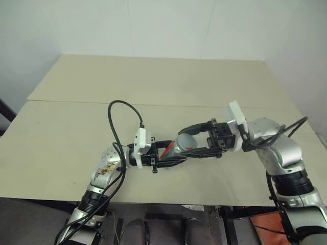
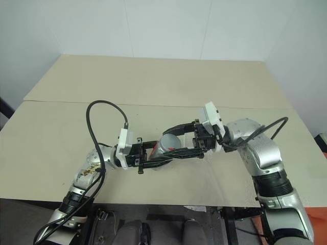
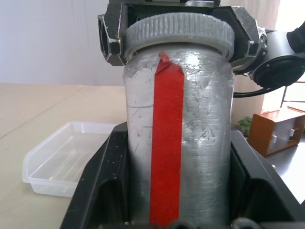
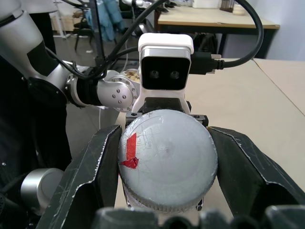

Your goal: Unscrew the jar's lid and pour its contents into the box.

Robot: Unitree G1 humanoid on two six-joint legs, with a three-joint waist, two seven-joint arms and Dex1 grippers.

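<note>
The silvery jar with a red tape strip leans lid-up in the air over the table's near part, held between both grippers. My left gripper is shut on the jar's body, one black finger on each side. My right gripper comes from the opposite side and is shut on the ribbed grey lid, which bears a small red mark and sits on the jar. The contents are hidden inside the closed jar. The clear plastic box lies empty on the table beyond the jar in the left wrist view.
The beige table has a seam across its middle and stretches well beyond the arms. A black cable loops up from my left wrist. A brown wooden shelf unit stands off the table on the floor.
</note>
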